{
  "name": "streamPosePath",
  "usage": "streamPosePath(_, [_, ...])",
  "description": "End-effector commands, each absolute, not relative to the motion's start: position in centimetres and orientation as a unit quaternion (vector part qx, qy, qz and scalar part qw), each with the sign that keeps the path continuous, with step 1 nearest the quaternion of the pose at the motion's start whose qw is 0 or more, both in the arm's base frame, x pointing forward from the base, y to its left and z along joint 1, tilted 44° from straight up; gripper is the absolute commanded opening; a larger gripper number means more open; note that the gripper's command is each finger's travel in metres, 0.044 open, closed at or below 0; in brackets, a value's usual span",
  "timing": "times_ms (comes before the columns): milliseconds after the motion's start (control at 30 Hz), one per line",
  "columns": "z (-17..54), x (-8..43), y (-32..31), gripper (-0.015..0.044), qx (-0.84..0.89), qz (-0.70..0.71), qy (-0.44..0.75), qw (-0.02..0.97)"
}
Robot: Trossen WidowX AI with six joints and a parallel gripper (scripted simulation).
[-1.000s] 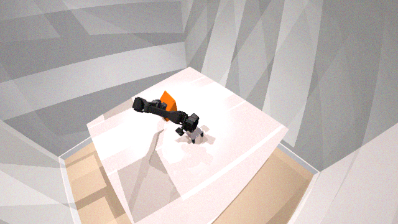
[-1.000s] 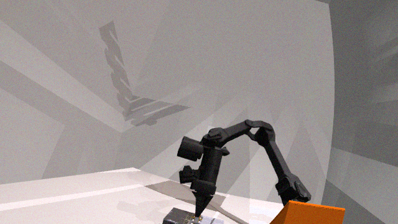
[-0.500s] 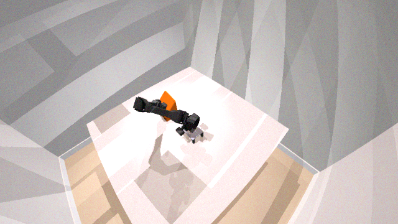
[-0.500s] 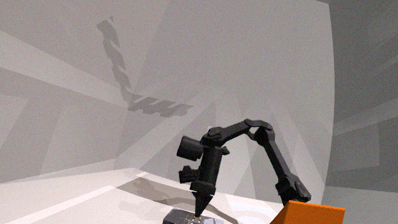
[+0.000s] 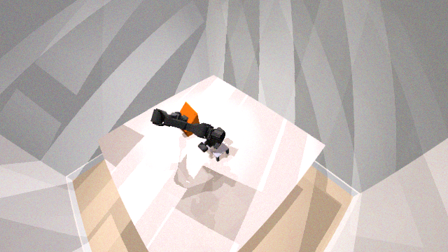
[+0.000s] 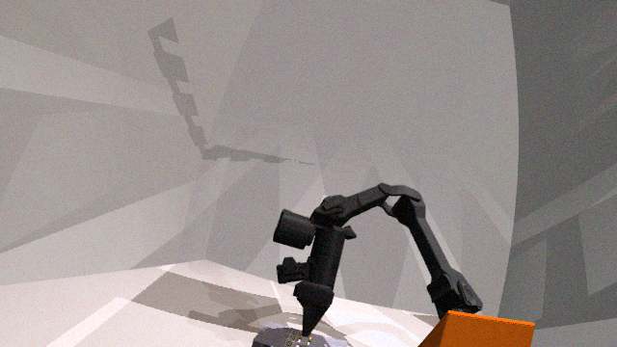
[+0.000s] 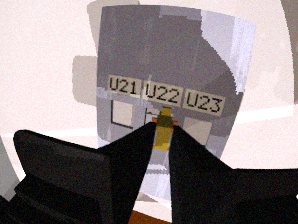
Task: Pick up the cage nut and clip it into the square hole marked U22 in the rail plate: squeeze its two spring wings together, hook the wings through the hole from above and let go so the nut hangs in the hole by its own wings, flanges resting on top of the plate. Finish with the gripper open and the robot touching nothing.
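U22's hole [image 7: 149, 116] partly hidden.

Black arm [image 5: 176, 123] [image 6: 426, 246]; orange block [image 5: 189, 113] [image 6: 484, 330]

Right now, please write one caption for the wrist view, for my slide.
Black fingers grip the yellow cage nut over the rail plate, just below the U22 label.

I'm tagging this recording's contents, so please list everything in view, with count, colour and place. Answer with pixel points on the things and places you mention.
table top [image 5: 252, 129] [image 6: 29, 308]: one, whitish, below the arm
grey metallic rail plate [image 5: 221, 150] [image 6: 270, 337] [image 7: 150, 50]: one, on the table
printed labels: three, beige with black U21 [image 7: 123, 86], U22 [image 7: 162, 93], U23 [image 7: 204, 101], in a row on the plate
square holes: three, below the labels, the U22 one partly hidden
small cage nut [image 7: 163, 136]: one, yellow-gold, between the jaws, over the U22 hole area
block [image 5: 189, 113] [image 6: 487, 333]: one, orange, near the arm's base
robot arm [image 5: 175, 122] [image 6: 328, 255]: one, black, jaws shut on the nut
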State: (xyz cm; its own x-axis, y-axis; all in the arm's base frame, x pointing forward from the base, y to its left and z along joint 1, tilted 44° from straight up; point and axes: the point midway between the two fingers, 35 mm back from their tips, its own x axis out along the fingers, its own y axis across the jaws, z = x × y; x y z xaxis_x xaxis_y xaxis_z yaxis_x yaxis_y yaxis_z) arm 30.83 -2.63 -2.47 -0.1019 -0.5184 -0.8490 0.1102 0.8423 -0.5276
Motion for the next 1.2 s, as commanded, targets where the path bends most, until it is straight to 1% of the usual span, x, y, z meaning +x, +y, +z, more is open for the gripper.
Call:
streamPosePath(0, [-2.53,30.99,-2.42,0.0027,-0.152,-0.246,0.700,0.653])
streamPosePath(1167, [-2.84,31.01,-2.21,0.0027,-0.177,-0.270,0.694,0.644])
